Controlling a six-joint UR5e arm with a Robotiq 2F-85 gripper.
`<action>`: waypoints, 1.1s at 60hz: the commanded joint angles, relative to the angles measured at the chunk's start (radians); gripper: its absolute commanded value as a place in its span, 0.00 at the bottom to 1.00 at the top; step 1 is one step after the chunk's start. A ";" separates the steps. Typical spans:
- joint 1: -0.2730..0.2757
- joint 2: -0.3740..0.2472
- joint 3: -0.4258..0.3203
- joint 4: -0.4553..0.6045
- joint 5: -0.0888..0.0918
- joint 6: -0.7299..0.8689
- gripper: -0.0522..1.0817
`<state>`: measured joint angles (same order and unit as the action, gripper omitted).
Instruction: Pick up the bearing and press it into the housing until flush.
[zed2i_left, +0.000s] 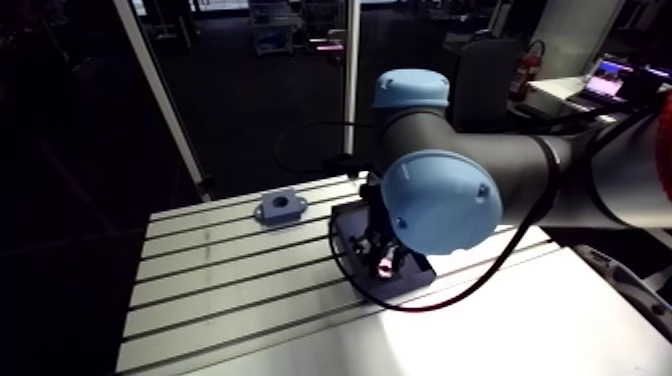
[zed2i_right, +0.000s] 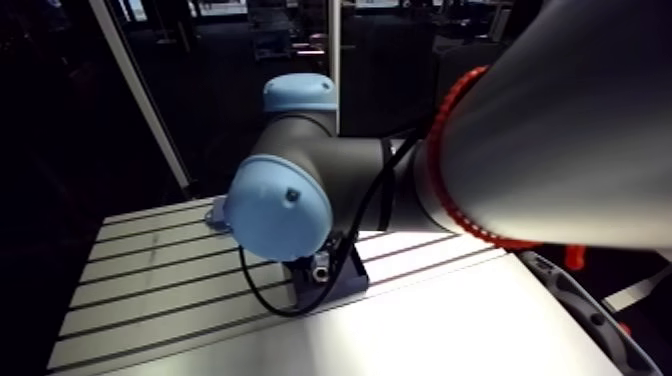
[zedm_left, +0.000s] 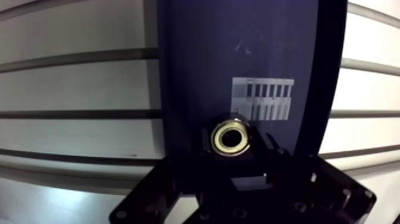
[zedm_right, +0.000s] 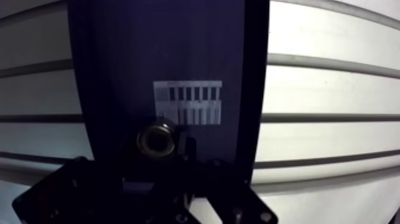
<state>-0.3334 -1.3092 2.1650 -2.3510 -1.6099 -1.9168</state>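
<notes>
In the wrist view a small metal bearing (zedm_left: 232, 137) with a brassy ring lies on a dark blue plate (zedm_left: 238, 47), just below a white striped label (zedm_left: 262, 98). My gripper (zedm_left: 234, 148) is low over the plate, its dark fingers (zedm_left: 269, 148) close against the bearing on both sides. The arm view shows the grey housing (zed2i_left: 280, 208), a small flanged block with a round bore, on the slotted table to the left of the plate (zed2i_left: 352, 228) and apart from it. The arm's blue joint cap hides most of the gripper there.
The slotted aluminium table (zed2i_left: 220, 290) runs left and toward the front of the plate, its grooves lying across the wrist view. The table's left edge (zed2i_left: 135, 300) drops off into the dark.
</notes>
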 joint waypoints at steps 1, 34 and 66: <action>0.000 0.000 0.000 0.000 0.000 0.000 0.54; 0.000 -0.012 -0.010 0.003 0.008 0.000 0.60; 0.014 -0.068 -0.121 0.185 0.004 0.043 0.65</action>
<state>-0.3262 -1.3482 2.0986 -2.2650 -1.6077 -1.8994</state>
